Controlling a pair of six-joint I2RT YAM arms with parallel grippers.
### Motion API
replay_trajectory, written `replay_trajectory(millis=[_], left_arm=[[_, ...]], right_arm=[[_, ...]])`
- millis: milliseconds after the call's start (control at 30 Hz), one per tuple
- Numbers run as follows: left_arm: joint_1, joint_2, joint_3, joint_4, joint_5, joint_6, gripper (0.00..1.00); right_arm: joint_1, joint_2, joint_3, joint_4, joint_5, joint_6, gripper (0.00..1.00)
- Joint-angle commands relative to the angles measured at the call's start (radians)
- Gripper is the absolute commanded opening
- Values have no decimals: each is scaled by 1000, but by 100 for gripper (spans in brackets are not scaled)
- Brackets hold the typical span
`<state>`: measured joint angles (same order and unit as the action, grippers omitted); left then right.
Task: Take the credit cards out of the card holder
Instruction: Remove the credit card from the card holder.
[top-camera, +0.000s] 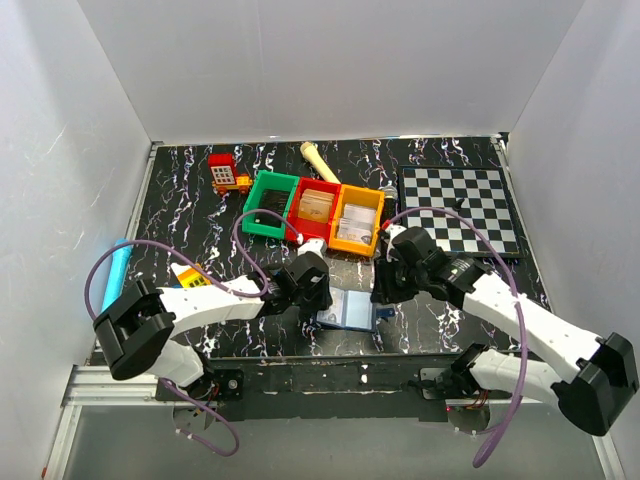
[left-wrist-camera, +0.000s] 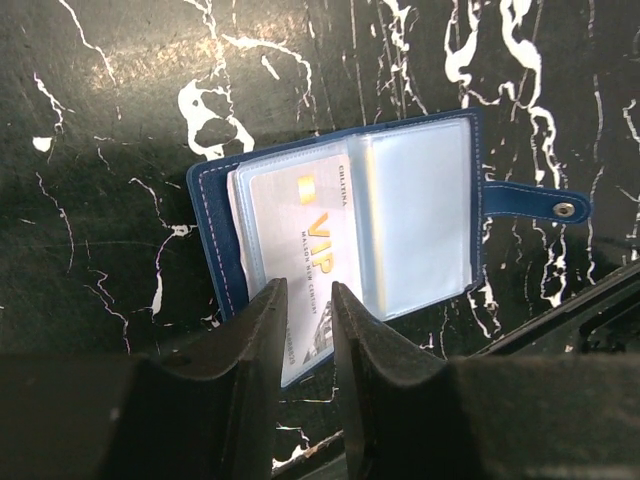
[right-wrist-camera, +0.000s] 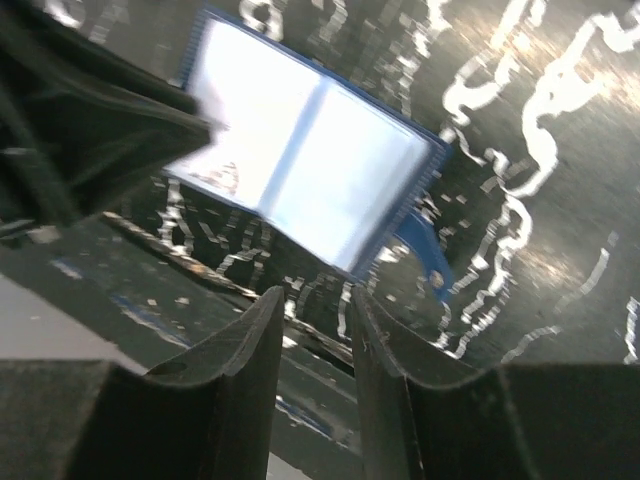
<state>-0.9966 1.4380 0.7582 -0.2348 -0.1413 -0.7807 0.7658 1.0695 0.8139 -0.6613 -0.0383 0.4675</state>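
The navy card holder (top-camera: 350, 310) lies open near the table's front edge, its clear sleeves facing up (left-wrist-camera: 420, 210) (right-wrist-camera: 300, 150). Its snap tab (left-wrist-camera: 535, 200) sticks out to the right. A white credit card (left-wrist-camera: 300, 230) with gold "VIP" lettering sits in the left sleeve. My left gripper (top-camera: 320, 303) (left-wrist-camera: 308, 290) stands over the near end of that card. Its jaws are a narrow gap apart and the card shows between them; whether they pinch anything does not show. My right gripper (top-camera: 384, 303) (right-wrist-camera: 315, 292) hovers off the holder's right edge, jaws apart and empty.
Green (top-camera: 268, 205), red (top-camera: 313, 208) and orange (top-camera: 358, 218) bins stand behind the holder. A chessboard (top-camera: 458, 205) lies at the back right. A toy house (top-camera: 225, 172), a cream cylinder (top-camera: 315, 158), a light-blue tube (top-camera: 118, 268) and a yellow block (top-camera: 190, 275) are on the left.
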Motion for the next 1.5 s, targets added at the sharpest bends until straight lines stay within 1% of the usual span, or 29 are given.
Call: replay_trajectory(millis=[0,133,300,400,600,800,1200,1367,1467], left_arm=[[12,-60,-23,51,11,-2,24],[15,-47,-11,46,14,-2,22],[15,-28,-20,34,5,-18,18],[15,-24,-42,35,3,-31,16],[15,-13,-72,26,6,-52,0],[15,-5,-85,25,12,-61,0],[15,-11,-114,31,28,-86,0],[15,-25,-115,29,28,-81,0],[15,-62,-108,19,20,-78,0]], right_arm=[[-2,-45,-4,205,-161,35,40],[-2,47,-9,270,-218,80,38],[-3,121,-100,429,-239,172,36],[-5,173,-134,485,-250,203,35],[-16,260,-159,525,-252,206,33],[-29,316,-185,551,-250,218,33],[-74,375,-200,542,-229,192,32],[-79,382,-185,531,-226,168,31],[-82,342,-179,505,-222,161,32]])
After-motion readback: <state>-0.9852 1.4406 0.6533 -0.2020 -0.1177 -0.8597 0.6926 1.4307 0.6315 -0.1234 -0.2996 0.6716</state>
